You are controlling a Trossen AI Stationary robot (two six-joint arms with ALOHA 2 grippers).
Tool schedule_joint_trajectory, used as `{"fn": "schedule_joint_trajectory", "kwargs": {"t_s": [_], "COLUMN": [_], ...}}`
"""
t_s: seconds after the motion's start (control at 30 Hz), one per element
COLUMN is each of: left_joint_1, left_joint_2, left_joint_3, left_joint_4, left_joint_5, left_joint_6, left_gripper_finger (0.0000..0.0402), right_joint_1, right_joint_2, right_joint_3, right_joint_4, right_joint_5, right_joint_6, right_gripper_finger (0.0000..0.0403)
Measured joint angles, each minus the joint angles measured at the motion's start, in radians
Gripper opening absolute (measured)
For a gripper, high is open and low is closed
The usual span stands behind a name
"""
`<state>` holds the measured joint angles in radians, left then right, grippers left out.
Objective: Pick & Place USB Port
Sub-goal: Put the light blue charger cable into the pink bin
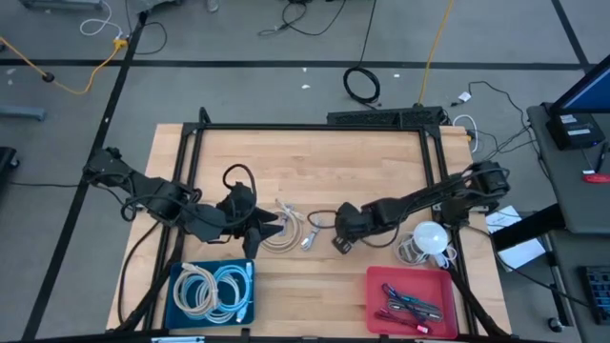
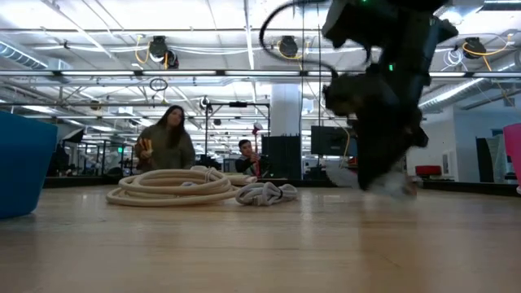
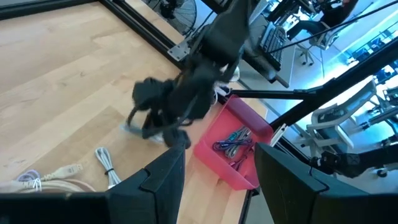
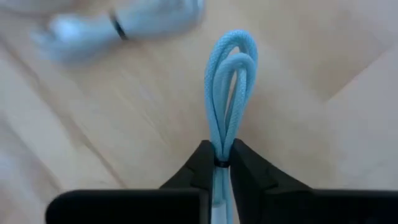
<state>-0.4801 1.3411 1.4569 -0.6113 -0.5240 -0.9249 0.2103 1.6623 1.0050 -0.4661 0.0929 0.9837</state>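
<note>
2 dark jointed arms (image 1: 143,191), black looped cables, blunt black fingers (image 3: 163,183)

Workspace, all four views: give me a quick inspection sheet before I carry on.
Surface: wooden table, inside a black frame.
Job's things: light blue cable, looped, pinched in the right gripper at mid-table; blue bin with coiled cables; red bin with dark cables.
Clutter: white round object by the right arm.
Grippers: right shut on the cable; left gripper open, holding nothing, beside the pile.
Cables: cream and grey pile at centre.
Surroundings: two people beyond the table; floor cables.
</note>
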Motion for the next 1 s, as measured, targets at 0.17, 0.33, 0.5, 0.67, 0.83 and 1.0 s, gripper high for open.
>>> {"fn": "schedule_joint_trajectory", "kwargs": {"t_s": [0.17, 0.33, 0.5, 0.67, 0.83, 1.0], "left_joint_1": [0.001, 0.0, -0.002, -0.003, -0.001, 0.017], "left_joint_2": [0.0, 0.0, 0.0, -0.001, -0.001, 0.0], "left_joint_3": [0.0, 0.0, 0.0, 0.0, 0.0, 0.0], "left_joint_4": [0.0, -0.008, -0.063, -0.101, -0.103, -0.104], "left_joint_5": [-0.001, 0.0, 0.001, 0.006, 0.009, 0.031], "left_joint_6": [0.006, 0.007, -0.011, -0.025, -0.015, -0.008], "left_gripper_finger": [0.0195, 0.0195, 0.0195, 0.0195, 0.0195, 0.0195], "right_joint_1": [0.008, 0.107, 0.334, 0.59, 0.718, 0.741], "right_joint_2": [-0.144, -0.335, -0.488, -0.527, -0.487, -0.424], "right_joint_3": [0.002, 0.003, 0.003, 0.003, 0.003, 0.003], "right_joint_4": [0.071, 0.1, 0.092, -0.028, -0.294, -0.411], "right_joint_5": [0.01, -0.014, -0.104, -0.086, -0.071, -0.073], "right_joint_6": [-0.029, -0.027, 0.073, 0.297, 0.441, 0.426], "right_gripper_finger": [0.0026, 0.0027, 0.002, 0.002, 0.002, 0.002]}}
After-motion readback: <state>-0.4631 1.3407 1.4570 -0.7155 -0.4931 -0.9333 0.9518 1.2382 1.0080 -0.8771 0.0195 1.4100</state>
